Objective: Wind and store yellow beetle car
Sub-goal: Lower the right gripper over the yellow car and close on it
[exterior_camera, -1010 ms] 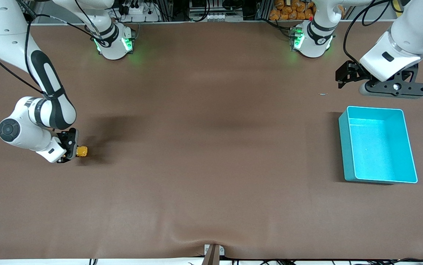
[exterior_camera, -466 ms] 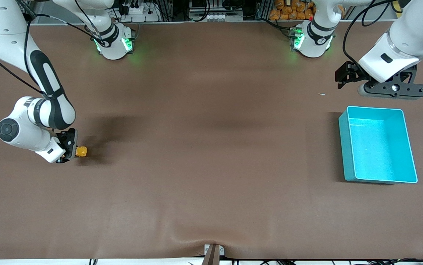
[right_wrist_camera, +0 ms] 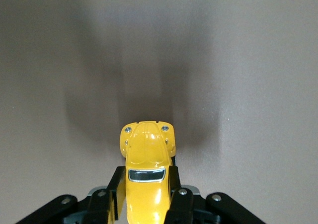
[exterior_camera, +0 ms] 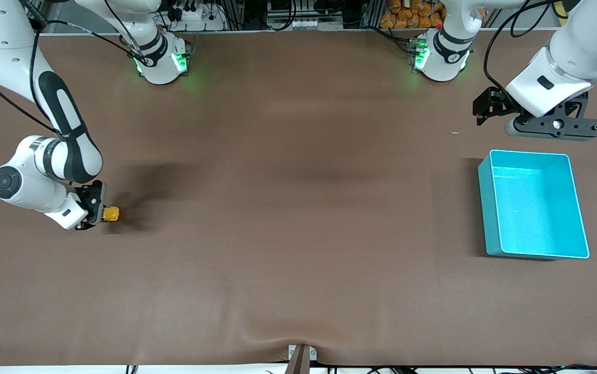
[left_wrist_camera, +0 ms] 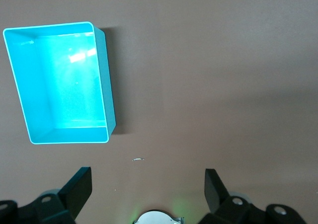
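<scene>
We find the right gripper [exterior_camera: 98,213] clamped on the toy car [exterior_camera: 111,213] low at the table's right-arm end, the waiting left gripper [exterior_camera: 485,110] spread near the bin [exterior_camera: 488,208]; a narrow side grip risks slipping during winding.

Robot lab: two arms, cabling [exterior_camera: 288,13]

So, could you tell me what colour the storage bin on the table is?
Turquoise: the bin shows best in the left wrist view, bright inside and out.
</scene>
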